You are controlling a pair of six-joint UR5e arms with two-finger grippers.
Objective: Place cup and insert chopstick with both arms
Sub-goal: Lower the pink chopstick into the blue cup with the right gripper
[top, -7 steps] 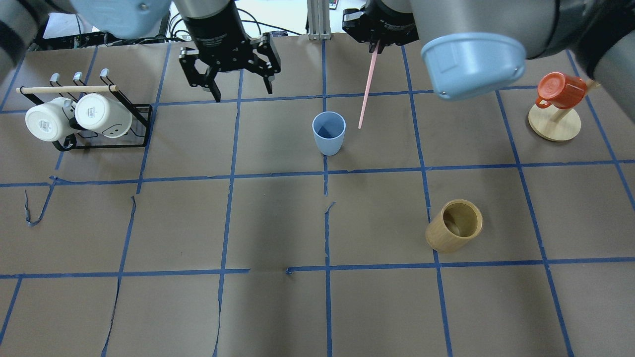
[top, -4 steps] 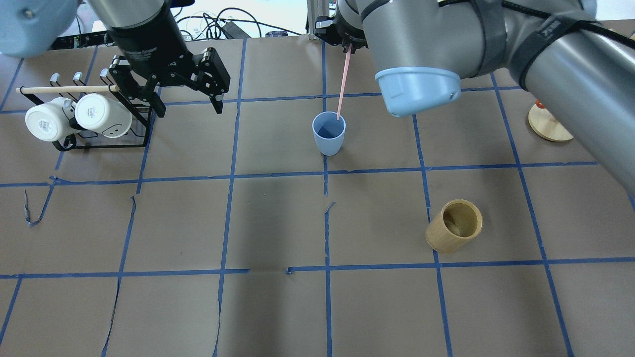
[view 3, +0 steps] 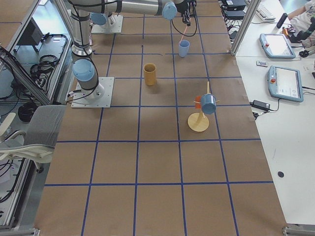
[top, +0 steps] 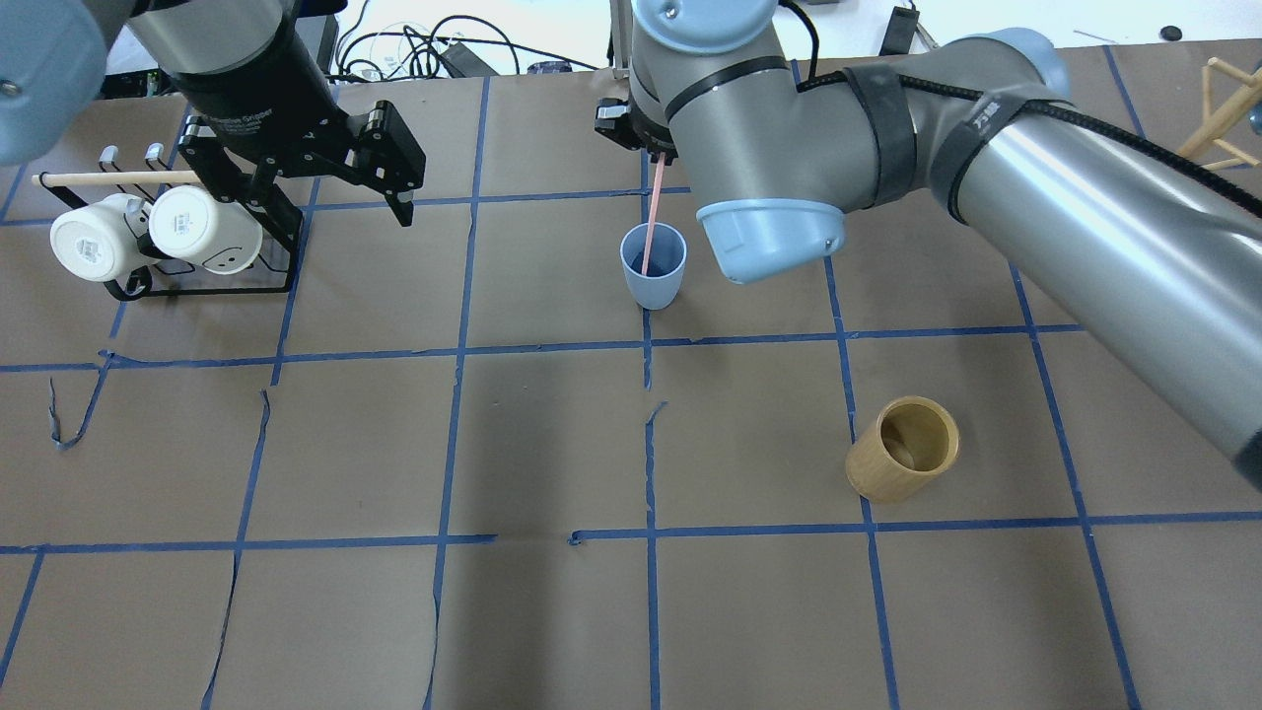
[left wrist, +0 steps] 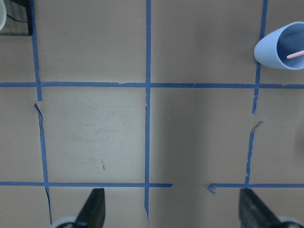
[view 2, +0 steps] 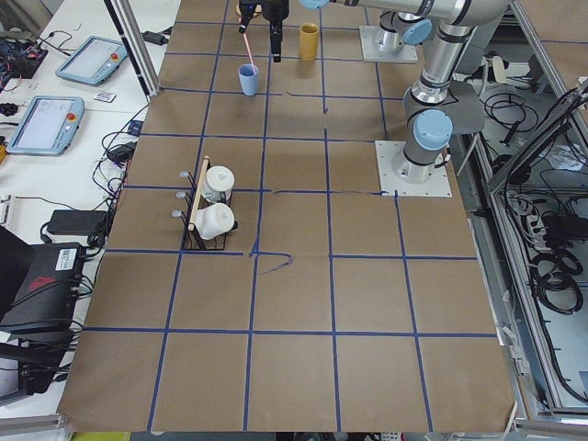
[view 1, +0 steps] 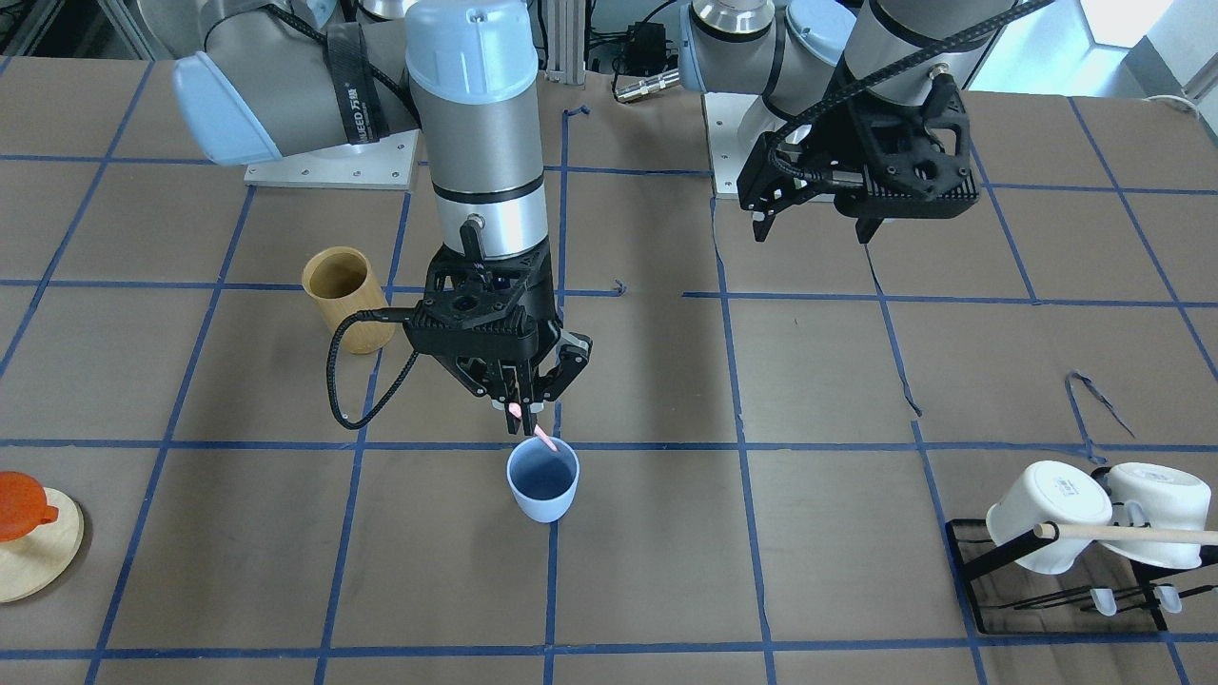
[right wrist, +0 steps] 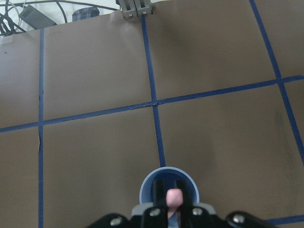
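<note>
The light-blue cup (top: 653, 266) stands upright on the brown table, also in the front view (view 1: 542, 487) and the left wrist view (left wrist: 279, 47). My right gripper (view 1: 519, 407) hangs just above the cup and is shut on the pale-pink chopstick (top: 650, 222). The stick stands nearly upright with its lower end inside the cup's mouth (right wrist: 168, 183). My left gripper (top: 347, 207) is open and empty, raised above the table to the cup's left, beside the mug rack; it also shows in the front view (view 1: 815, 233).
A black rack (top: 197, 281) with two white mugs and a long wooden rod (top: 128, 177) stands at the left. A tan bamboo cylinder (top: 902, 449) stands nearer on the right. An orange mug hangs on a wooden stand (view 1: 33, 547) at the far right.
My right gripper has carried the chopstick left from beside the cup to over it, and its tip is now inside. My left gripper has moved left toward the rack, still open.
</note>
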